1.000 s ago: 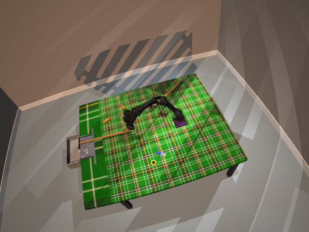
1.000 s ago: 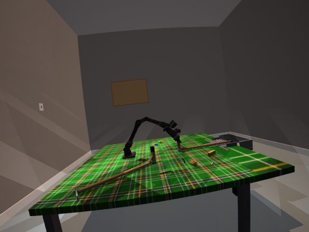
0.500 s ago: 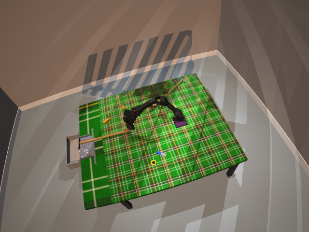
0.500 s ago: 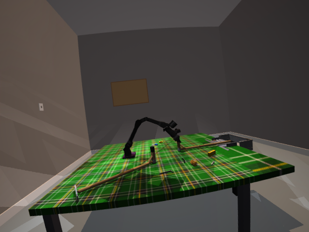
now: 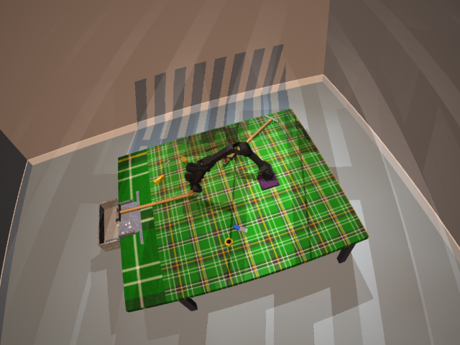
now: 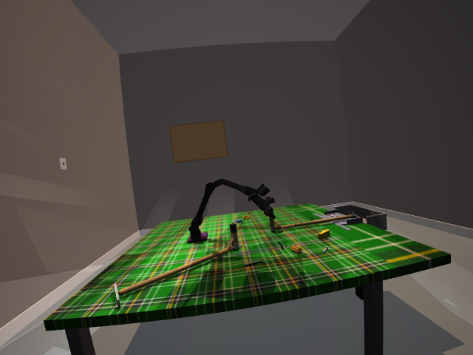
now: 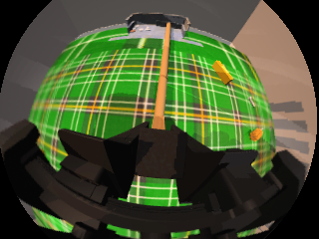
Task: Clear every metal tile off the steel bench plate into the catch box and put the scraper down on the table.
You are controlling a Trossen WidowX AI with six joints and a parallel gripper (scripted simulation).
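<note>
The long scraper (image 5: pixel 159 203) (image 6: pixel 312 221) (image 7: pixel 162 82) has a wooden handle and a dark blade. My gripper (image 5: pixel 195 192) (image 6: pixel 272 224) (image 7: pixel 159 126) is shut on its grip block, low over the table. The handle reaches across the grey steel bench plate (image 5: pixel 136 219) (image 7: pixel 175 34), with the blade (image 5: pixel 118 214) at the plate's far edge beside the catch box. Several small pale metal tiles (image 5: pixel 127 225) (image 6: pixel 333 214) lie on the plate, to one side of the handle. The catch box (image 5: pixel 110 245) (image 6: pixel 376 221) adjoins the far end; its floor is partly hidden.
A second wooden-handled tool (image 5: pixel 259 130) (image 6: pixel 171 270) lies behind the arm. A yellow block (image 5: pixel 159 179) (image 6: pixel 324 234) (image 7: pixel 222 73) and an orange object (image 5: pixel 184 159) (image 6: pixel 296 248) (image 7: pixel 256 134) lie beside the scraper. A blue-and-white piece (image 5: pixel 240 228) and yellow ring (image 5: pixel 225 241) lie opposite.
</note>
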